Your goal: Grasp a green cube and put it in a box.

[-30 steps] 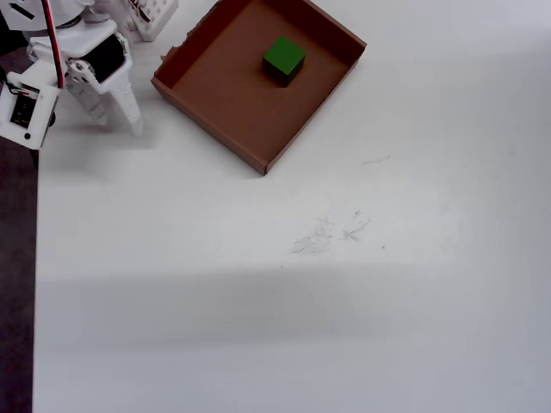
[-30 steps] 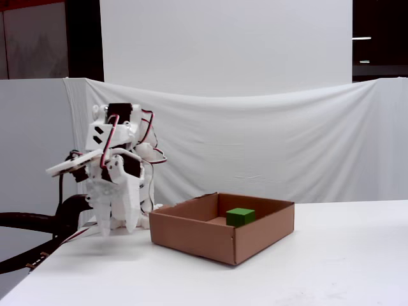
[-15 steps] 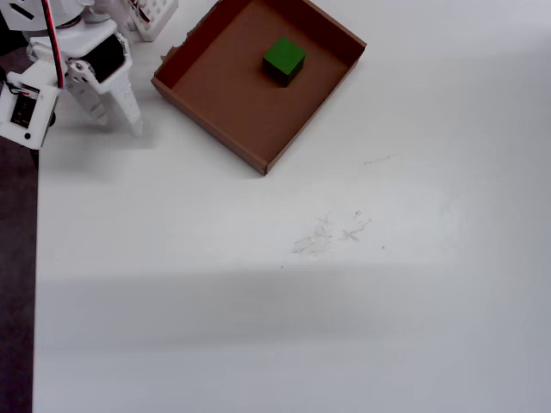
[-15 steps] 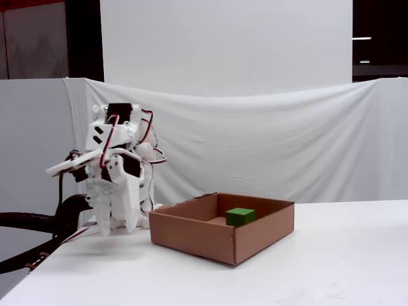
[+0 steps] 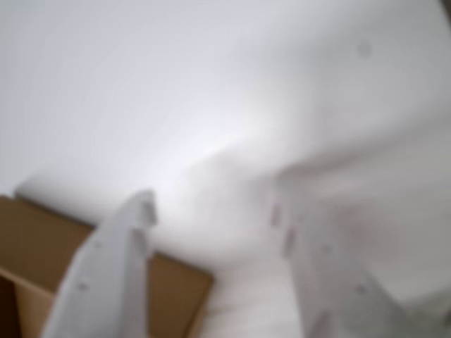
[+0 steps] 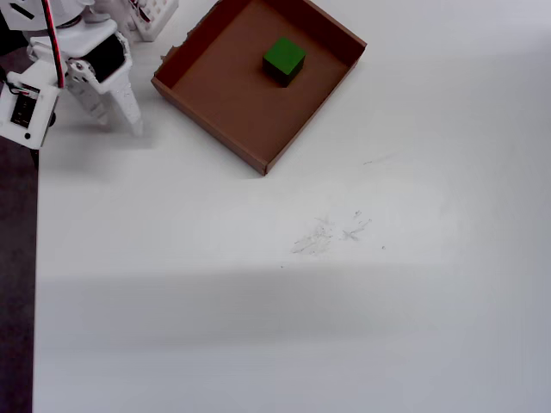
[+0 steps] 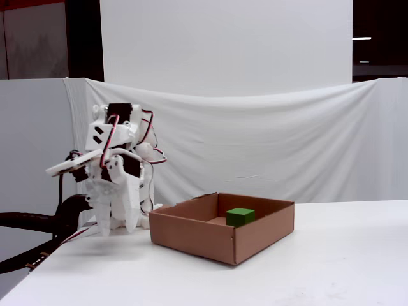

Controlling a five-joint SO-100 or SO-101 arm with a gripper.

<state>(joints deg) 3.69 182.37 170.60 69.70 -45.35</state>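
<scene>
Logging the wrist view first: blurred throughout. The white two-finger gripper (image 5: 211, 208) shows its fingers spread with only white surface in the gap, so I read the jaws as released and empty. A corner of the shallow brown cardboard box (image 5: 42, 243) sits at lower left; the cube is not in this view.

Overhead view:
- Small bright green cube (image 6: 283, 58): rests on the floor of the box (image 6: 207, 123), towards its upper-right wall, touching no wall.
- Gripper (image 6: 120, 125): left of the box and clear of it, above the white table (image 6: 344, 301), fingers parted.
- Change over the last second: cube and box lie exactly as before; the gripper has crept very slightly, if at all. I judge the placing done and the arm merely parked.
- Faint grey scuff marks (image 6: 331, 232): on open table below the box, no obstruction.
- Dark strip (image 6: 17, 258): beyond the table's left edge.

Fixed view:
- Cube (image 7: 240, 216): top visible above the near wall of the box (image 7: 191, 239).
- Gripper (image 7: 118, 226): folded low at the arm's base, left of the box; red wires (image 7: 115, 127) run over the arm.
- White draped cloth (image 7: 287, 140): backdrop only.
- Nothing stands between arm and box.
</scene>
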